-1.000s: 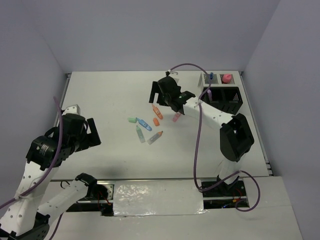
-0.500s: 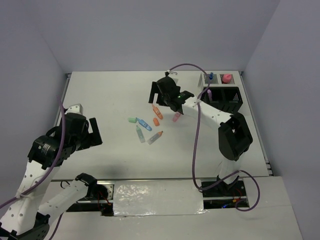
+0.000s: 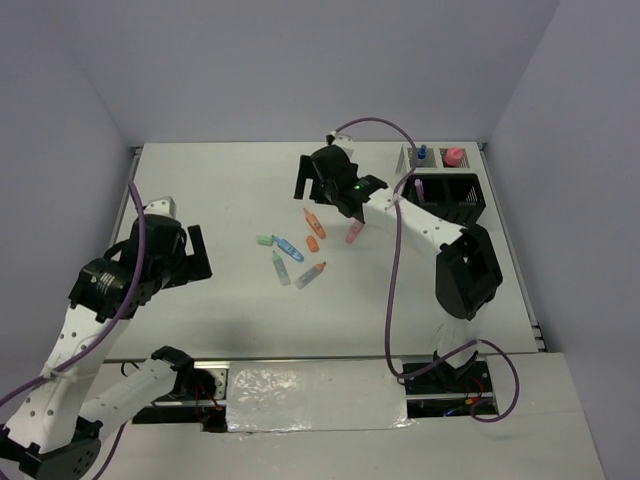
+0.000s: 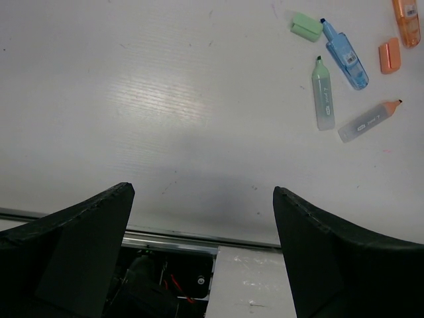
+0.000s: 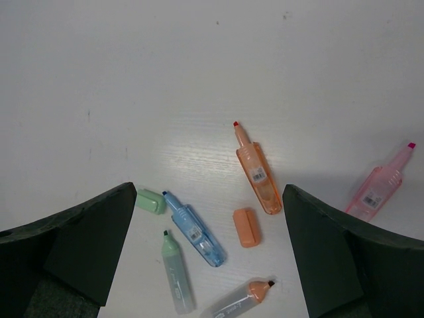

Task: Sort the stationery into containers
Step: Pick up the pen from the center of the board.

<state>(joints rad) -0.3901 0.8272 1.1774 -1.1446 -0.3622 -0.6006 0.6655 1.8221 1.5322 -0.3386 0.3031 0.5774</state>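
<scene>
Stubby translucent plastic markers lie scattered at lower centre on the matte white bench; left fingers and right fingers (blunt black wedges) gape wide, empty.

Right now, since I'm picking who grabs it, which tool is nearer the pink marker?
Right. The right tool hovers just left of the pink marker; the left tool sits far to its left, past the other markers.

A blue marker, a green marker and a grey marker are scattered on the table. A green cap and, seemingly, an orange cap are seen alongside.
</scene>
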